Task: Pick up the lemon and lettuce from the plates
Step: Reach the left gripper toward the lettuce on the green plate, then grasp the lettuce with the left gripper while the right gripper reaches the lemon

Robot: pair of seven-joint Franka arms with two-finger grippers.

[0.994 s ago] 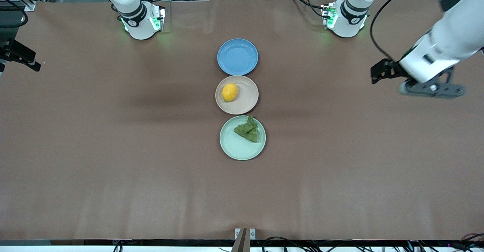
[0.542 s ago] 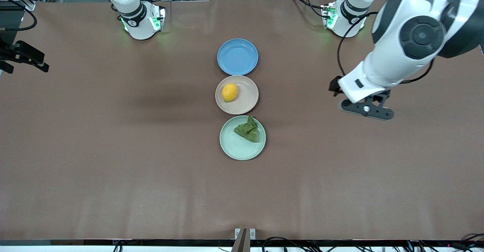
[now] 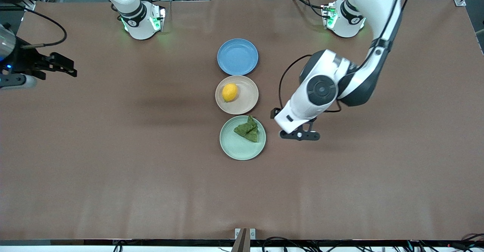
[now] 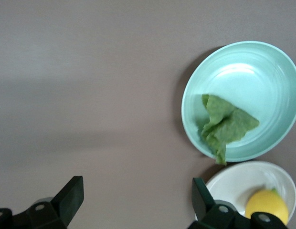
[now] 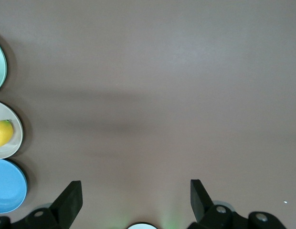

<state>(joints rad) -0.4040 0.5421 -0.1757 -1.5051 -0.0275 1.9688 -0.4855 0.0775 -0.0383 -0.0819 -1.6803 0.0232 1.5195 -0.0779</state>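
The yellow lemon (image 3: 229, 92) lies on the beige-pink plate (image 3: 247, 102) in the middle of the table. The dark green lettuce (image 3: 247, 130) lies on the mint green plate (image 3: 234, 150), which is nearer the front camera. My left gripper (image 3: 275, 113) is open and empty over bare table beside the mint plate, toward the left arm's end. In the left wrist view the gripper (image 4: 137, 195) frames bare table, with the lettuce (image 4: 227, 126), mint plate (image 4: 262, 62) and lemon (image 4: 266, 205) off to one side. My right gripper (image 3: 67, 67) is open and empty over the right arm's end of the table.
A blue plate (image 3: 237, 56) stands empty, farther from the front camera than the beige-pink plate. The three plates form a line across the table's middle. The right wrist view shows the gripper (image 5: 136, 195) over bare table, with the lemon (image 5: 2, 132) and blue plate (image 5: 7, 188) at its edge.
My left arm has swung in from the left arm's end of the table to beside the mint plate. My right gripper has moved a little toward the table's middle.
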